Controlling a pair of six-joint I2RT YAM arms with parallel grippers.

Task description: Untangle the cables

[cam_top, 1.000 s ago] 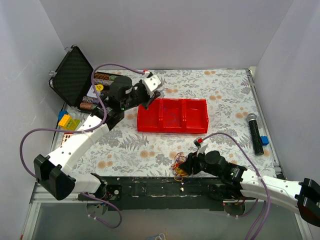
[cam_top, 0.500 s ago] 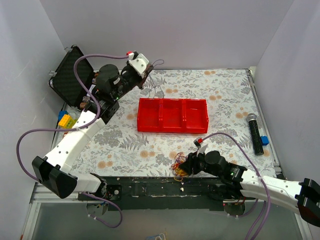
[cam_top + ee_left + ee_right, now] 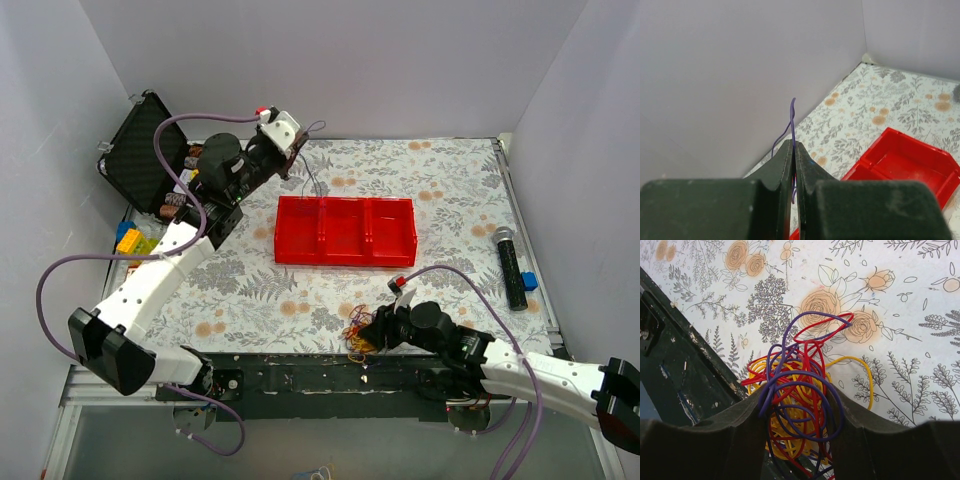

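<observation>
Left fingers (image 3: 782, 167) are pinched flat together on one purple strand (image 3: 792, 115). A loop of it pokes out past the tips and kinks up in front of the white wall. Left gripper (image 3: 294, 160) hangs above the table at about 10 o'clock of the red three-bay tray (image 3: 340, 258), nose about level behind the tray's back-left corner. A thin length of that strand dangles off the tips toward that corner. Can't tell if it touches the cloth.

Right fingers (image 3: 735, 425) sit at a medium gap, clamped either side of the cable bunch (image 3: 795, 385). Red, purple and yellow loops are packed between the pads and touch both. Right gripper (image 3: 370, 331) is low, at 6 o'clock of the tray, by the table's near edge. The bunch lies on the floral cloth (image 3: 450, 190), just beside the black front rail (image 3: 685, 355). One yellow loop and a red/purple loop spill out ahead of the fingertips onto the print. Bunch and lifted strand are well apart.

Other items:
- Microphone (image 3: 510, 268) lies at 3 o'clock of the tray near the right edge, with a small blue block (image 3: 528, 281) just beside it.
- Open black case (image 3: 145, 155) stands at 9–10 o'clock of the tray.
- Yellow toy brick (image 3: 128, 240) sits near the case, at its 6 o'clock.
</observation>
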